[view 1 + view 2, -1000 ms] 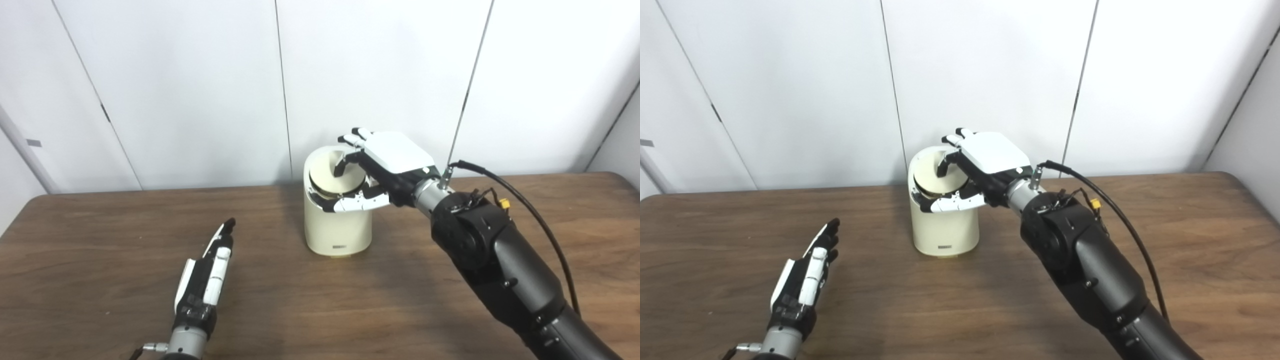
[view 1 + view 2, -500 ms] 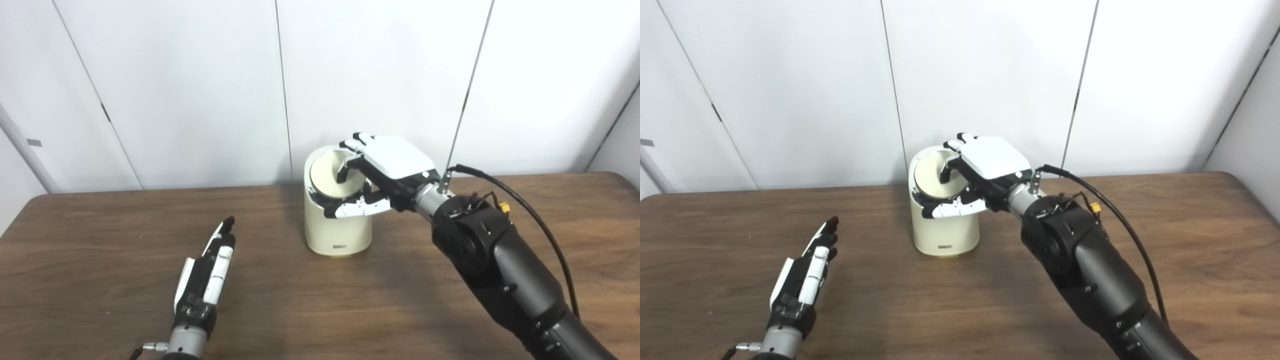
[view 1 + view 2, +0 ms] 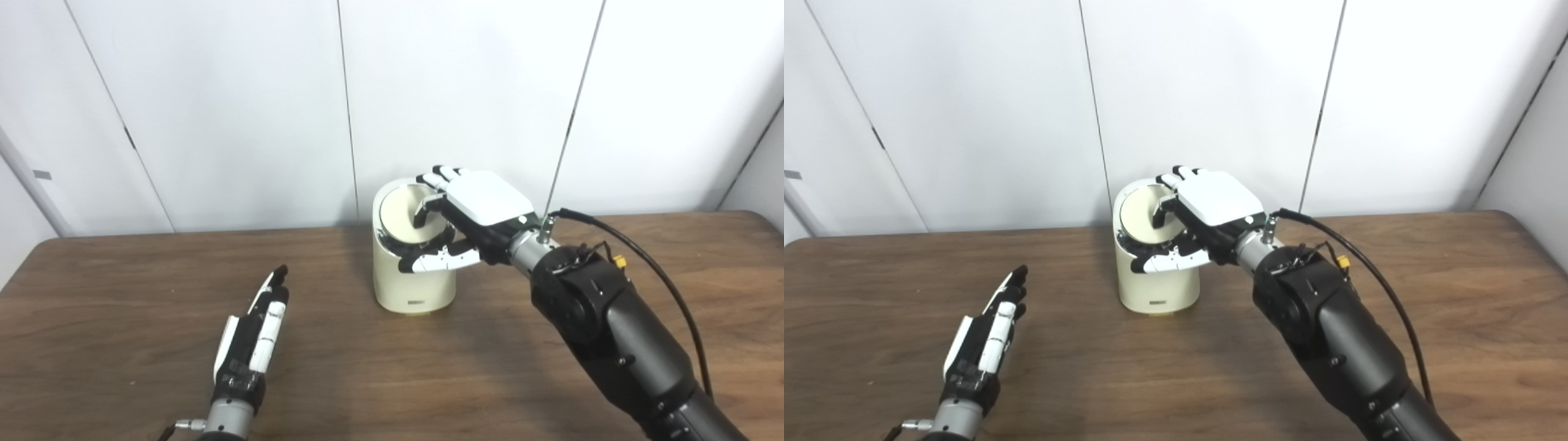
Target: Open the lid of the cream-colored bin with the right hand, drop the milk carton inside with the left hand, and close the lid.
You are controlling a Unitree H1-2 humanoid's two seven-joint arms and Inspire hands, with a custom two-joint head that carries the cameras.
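Though it stands well back on the brown wooden table [image 3: 122, 343], the cream-colored cylindrical plastic bin [image 3: 413, 278] looks light and rigid, likely to tip if pushed sideways. Its round tilting lid [image 3: 404, 214] looks smooth and best pressed near its rim. The right hand [image 3: 474, 211] curls over the lid, fingertips [image 3: 421, 215] touching it, thumb beside the wall. The left hand [image 3: 251, 343] is held above the table, fingers straight, empty. No milk carton shows.

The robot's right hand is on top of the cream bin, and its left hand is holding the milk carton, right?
Not quite. The left hand holds nothing: it is held open above the brown wooden table, as the left eye view shows. The right hand is indeed on the cream-colored round bin.
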